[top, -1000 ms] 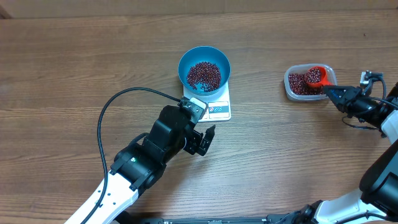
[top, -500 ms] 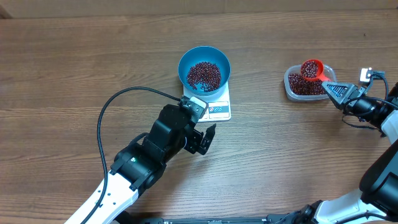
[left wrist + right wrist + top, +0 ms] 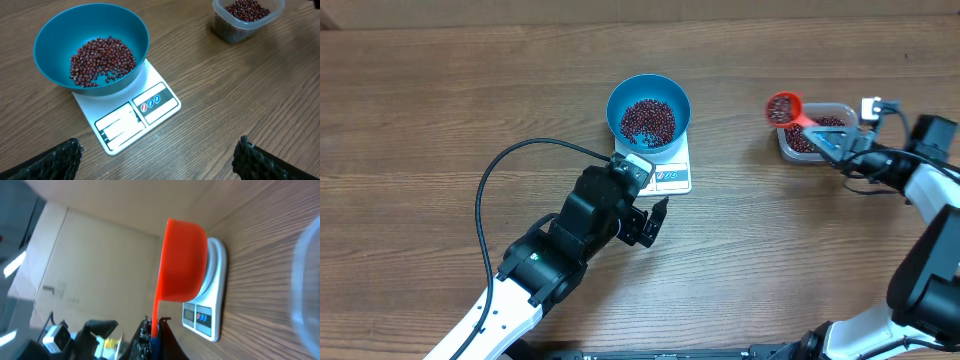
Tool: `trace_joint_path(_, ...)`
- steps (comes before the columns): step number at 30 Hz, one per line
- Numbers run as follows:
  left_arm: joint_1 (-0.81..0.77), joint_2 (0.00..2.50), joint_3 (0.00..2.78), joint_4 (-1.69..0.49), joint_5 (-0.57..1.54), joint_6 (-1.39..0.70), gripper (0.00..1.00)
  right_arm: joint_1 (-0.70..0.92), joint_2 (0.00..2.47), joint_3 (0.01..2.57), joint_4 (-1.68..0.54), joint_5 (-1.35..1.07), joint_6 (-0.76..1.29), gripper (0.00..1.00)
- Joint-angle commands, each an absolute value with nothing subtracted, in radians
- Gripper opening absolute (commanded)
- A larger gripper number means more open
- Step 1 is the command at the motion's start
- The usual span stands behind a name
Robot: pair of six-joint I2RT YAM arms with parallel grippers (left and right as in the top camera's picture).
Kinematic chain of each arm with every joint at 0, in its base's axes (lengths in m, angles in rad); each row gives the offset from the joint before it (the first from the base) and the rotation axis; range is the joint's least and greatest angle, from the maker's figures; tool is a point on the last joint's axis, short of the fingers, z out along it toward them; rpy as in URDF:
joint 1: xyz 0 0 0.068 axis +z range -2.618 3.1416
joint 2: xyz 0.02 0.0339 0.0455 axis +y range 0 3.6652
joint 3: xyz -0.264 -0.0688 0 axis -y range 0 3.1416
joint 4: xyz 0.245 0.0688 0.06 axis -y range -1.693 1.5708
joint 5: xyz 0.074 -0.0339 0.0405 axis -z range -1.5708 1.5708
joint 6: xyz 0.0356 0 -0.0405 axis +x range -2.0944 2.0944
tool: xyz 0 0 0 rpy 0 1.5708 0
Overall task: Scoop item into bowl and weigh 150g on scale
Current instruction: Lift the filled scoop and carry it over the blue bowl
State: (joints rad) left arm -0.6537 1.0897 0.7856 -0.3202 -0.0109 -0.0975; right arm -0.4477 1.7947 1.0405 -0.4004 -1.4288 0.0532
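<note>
Beans: a loose heap of dark red beans [image 3: 648, 120] already lies in the blue bowl [image 3: 616, 98]; a fresh load rides in the red scoop [image 3: 783, 108]; more are left in the clear tub [image 3: 784, 146].
Bowl and scale: the bowl sits on the white scale [image 3: 672, 179], covering its far part, with the display strip showing on the near side. I can't read the display from here.
Scoop: level and full, in the air just off the tub's left wall; its handle runs back and to the right into the right gripper [image 3: 828, 141].
Right gripper: pinched tight on the scoop handle.
Left gripper [image 3: 157, 156]: spread wide, holding nothing, hanging just in front of the scale.
Key relation: the bowl lies to the left of the loaded scoop, across bare table [image 3: 740, 230], roughly in line with the handle's long axis. The left arm is nearer the bowl, but the right arm has the load, so I'd judge the carry is its job.
Change: a second ago the scoop was down in the tub's beans, then lifted above it; now it has passed the tub's left edge toward the bowl. The left arm, bowl and scale haven't shifted.
</note>
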Motion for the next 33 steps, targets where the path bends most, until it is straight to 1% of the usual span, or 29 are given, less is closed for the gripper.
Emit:
trace_joint_path(1, -0.648, 1.09, 0.809, -0.313, -0.002, -0.093, 1.0, -0.392, 1.797, 1.034, -0.368, -1.461, 0.062, 0.04)
trace_joint_path(5, -0.648, 1.09, 0.809, -0.313, 0.01, -0.093, 0.99, -0.333, 1.797, 1.035, -0.291, -1.46, 0.13, 0.04)
trace_joint_path(9, -0.648, 1.09, 0.809, -0.313, 0.019, -0.093, 0.99, -0.245, 1.797, 1.035, -0.123, -1.46, 0.275, 0.04)
trace_joint_path(15, -0.648, 1.09, 0.809, -0.313, 0.02, -0.093, 1.0, -0.151, 1.797, 1.035, 0.04, -1.416, 0.392, 0.04)
trace_joint_path(28, -0.648, 1.09, 0.809, -0.313, 0.019, -0.093, 0.99, 0.008, 1.797, 1.035, 0.25, -1.315, 0.396, 0.04)
trace_joint_path(33, -0.648, 1.09, 0.809, -0.313, 0.02, -0.093, 1.0, 0.058, 1.798, 1.035, 0.268, -1.228, 0.396, 0.04)
